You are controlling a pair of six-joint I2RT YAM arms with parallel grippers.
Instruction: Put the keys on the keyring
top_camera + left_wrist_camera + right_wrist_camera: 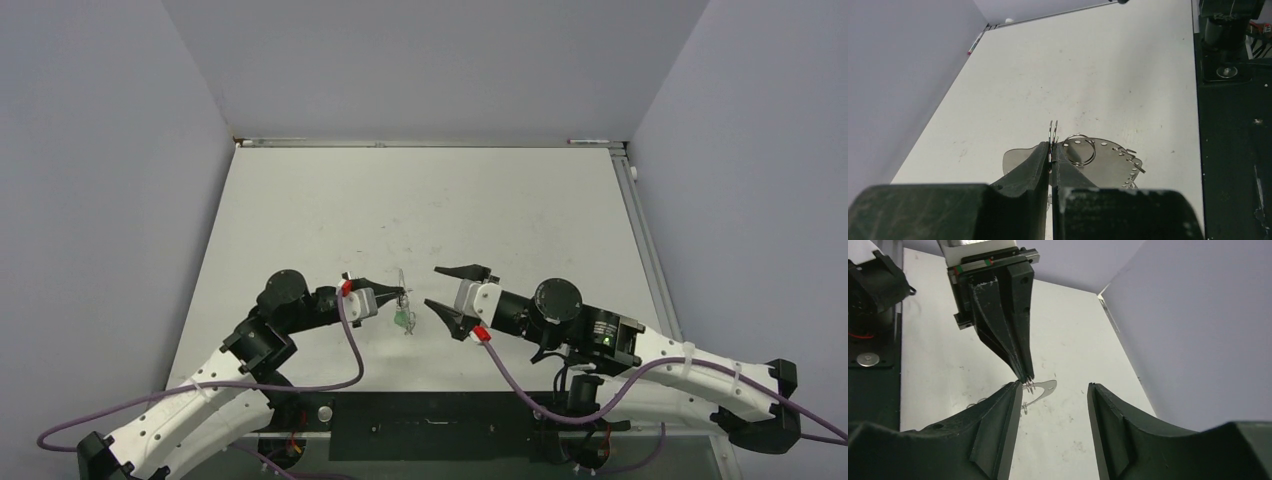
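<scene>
My left gripper is shut on the keyring, a thin silver wire loop seen edge-on between its fingertips, held well above the table. A small silver ring and a flat translucent tag with holes hang from it; the tag looks bright green from above. My right gripper is open and empty, just right of the loop. In the right wrist view its left finger sits beside the left gripper's tips. I cannot pick out any keys.
The white table is walled by grey panels on three sides. The black base plate and arm mounts lie along the near edge. A pen-like item lies at the far-right table edge.
</scene>
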